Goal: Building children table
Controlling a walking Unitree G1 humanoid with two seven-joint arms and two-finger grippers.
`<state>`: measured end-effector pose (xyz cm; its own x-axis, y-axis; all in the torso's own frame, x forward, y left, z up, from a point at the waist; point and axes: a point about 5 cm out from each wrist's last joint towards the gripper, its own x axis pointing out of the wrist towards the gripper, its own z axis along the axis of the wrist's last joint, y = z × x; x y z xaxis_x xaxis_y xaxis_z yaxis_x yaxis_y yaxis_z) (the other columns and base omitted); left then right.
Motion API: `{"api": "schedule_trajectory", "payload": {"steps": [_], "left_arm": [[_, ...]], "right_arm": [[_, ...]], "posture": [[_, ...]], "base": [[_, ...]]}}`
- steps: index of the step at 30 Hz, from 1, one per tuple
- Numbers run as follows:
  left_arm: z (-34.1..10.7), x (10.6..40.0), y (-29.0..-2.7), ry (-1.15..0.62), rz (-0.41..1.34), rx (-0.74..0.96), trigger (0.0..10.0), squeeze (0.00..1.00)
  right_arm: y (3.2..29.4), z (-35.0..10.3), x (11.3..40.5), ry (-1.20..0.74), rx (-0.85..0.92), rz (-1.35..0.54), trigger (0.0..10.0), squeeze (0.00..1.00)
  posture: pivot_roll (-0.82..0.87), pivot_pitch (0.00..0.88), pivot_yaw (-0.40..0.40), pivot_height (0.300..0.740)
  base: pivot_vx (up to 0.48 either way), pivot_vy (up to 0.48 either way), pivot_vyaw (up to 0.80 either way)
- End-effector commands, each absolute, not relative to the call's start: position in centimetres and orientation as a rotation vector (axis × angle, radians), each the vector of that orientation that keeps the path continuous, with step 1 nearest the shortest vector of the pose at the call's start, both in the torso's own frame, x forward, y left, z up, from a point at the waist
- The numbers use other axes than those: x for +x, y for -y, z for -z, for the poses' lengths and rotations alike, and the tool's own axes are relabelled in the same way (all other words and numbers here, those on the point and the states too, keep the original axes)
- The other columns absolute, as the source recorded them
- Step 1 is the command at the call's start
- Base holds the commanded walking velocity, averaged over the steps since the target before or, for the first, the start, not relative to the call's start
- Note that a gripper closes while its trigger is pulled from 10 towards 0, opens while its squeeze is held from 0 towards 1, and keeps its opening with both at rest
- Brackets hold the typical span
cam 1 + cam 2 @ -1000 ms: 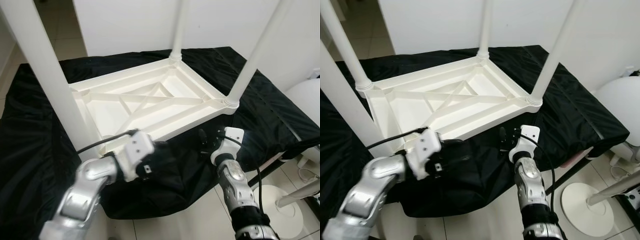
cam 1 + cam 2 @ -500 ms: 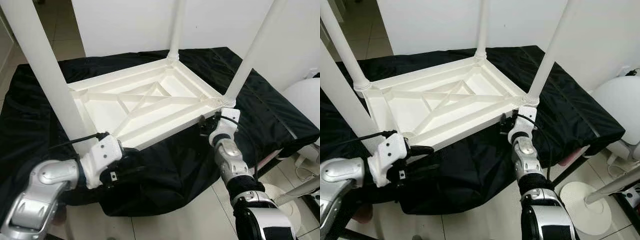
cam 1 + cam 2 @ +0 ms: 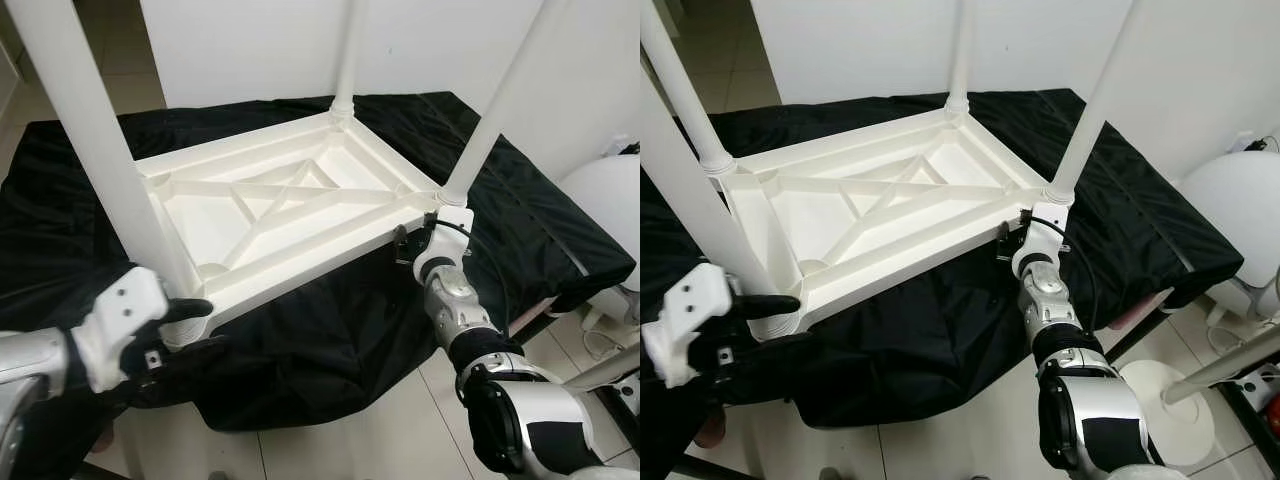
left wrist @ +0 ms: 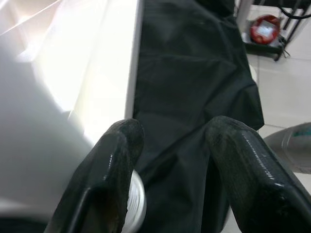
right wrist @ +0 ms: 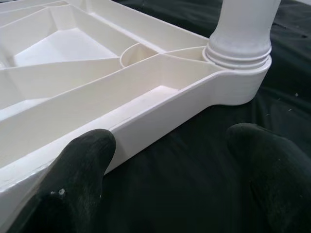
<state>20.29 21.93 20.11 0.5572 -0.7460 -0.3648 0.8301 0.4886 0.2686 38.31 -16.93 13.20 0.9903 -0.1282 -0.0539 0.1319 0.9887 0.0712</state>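
- The white children's table [image 3: 290, 215] lies upside down on a black cloth [image 3: 520, 215] covering the bench, legs pointing up.
- The left gripper [image 3: 185, 325] sits at the near-left corner, fingers [image 4: 109, 170] spread apart beside the near-left leg [image 3: 100, 160].
- The right gripper [image 3: 1008, 240] sits at the near-right corner, fingers [image 5: 80, 167] released, one against the frame edge.

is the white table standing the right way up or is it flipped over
Flipped over. The table lies top-down on the black cloth, its ribbed underside facing up and its legs pointing upward.
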Motion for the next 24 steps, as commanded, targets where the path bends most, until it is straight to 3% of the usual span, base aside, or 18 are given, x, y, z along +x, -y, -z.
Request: {"api": "schedule_trajectory", "payload": {"steps": [1, 7, 10, 16, 18, 24], "left_arm": [[-20.8, 20.2, -24.0, -0.223, 0.884, 0.460, 10.0, 0.00], [-21.3, 20.1, -27.5, -0.260, 0.767, 0.452, 10.0, 0.00], [-20.4, 19.8, -30.0, -0.273, 0.688, 0.336, 10.0, 0.00], [-19.0, 20.2, -32.2, -0.301, 0.556, 0.293, 10.0, 0.00], [-18.7, 22.1, -34.3, -0.282, 0.360, 0.327, 10.0, 0.00], [-20.0, 26.5, -36.1, -0.170, 0.050, 0.397, 10.0, 0.00]], "right_arm": [[17.4, -13.3, 38.4, -0.045, 0.071, 0.148, 10.0, 0.00], [17.5, -13.3, 38.4, -0.047, 0.073, 0.155, 10.0, 0.00], [17.7, -13.2, 38.4, -0.051, 0.084, 0.175, 10.0, 0.00], [17.9, -13.0, 38.3, -0.054, 0.103, 0.192, 10.0, 0.00], [17.7, -12.8, 38.3, -0.056, 0.105, 0.190, 10.0, 0.00], [17.3, -12.5, 38.2, -0.056, 0.090, 0.183, 10.0, 0.00]], "posture": [[0.07, 0.063, -0.047, 0.740], [0.08, 0.062, -0.045, 0.740], [0.08, 0.061, -0.032, 0.740], [0.08, 0.062, -0.031, 0.740], [0.08, 0.061, -0.031, 0.740], [0.08, 0.063, -0.025, 0.740]], "base": [[0.000, 0.000, 0.00], [0.000, 0.000, 0.00], [0.000, 0.000, 0.00], [0.000, 0.000, 0.00], [0.000, 0.000, 0.00], [0.000, 0.000, 0.00]]}}
